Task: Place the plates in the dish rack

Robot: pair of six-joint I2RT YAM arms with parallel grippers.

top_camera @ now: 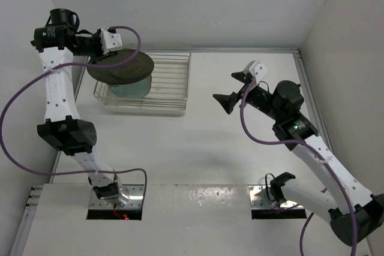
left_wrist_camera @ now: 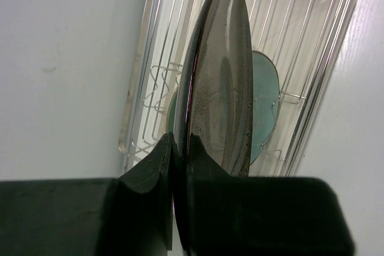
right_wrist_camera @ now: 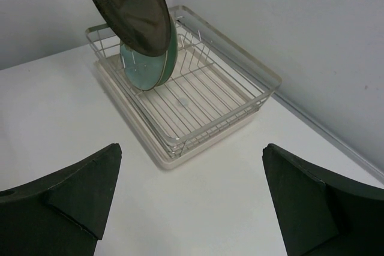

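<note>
White walls enclose a white table (top_camera: 198, 148), where the dish rack (top_camera: 174, 85) sits at the far left. The left gripper (left_wrist_camera: 174, 160) pinches the rim of the dark brown plate (top_camera: 120, 67) and holds it over the rack's left end. The plate is tilted, neither flat nor upright, and runs edge-on straight away from the fingers, its lower edge dipping toward the wire dividers. Mint-green plates (right_wrist_camera: 143, 67) stand on edge in the dividers just beneath it; whether they touch it cannot be told. The right gripper (top_camera: 232, 89) hangs spread wide and empty, well apart, facing the rack.
</note>
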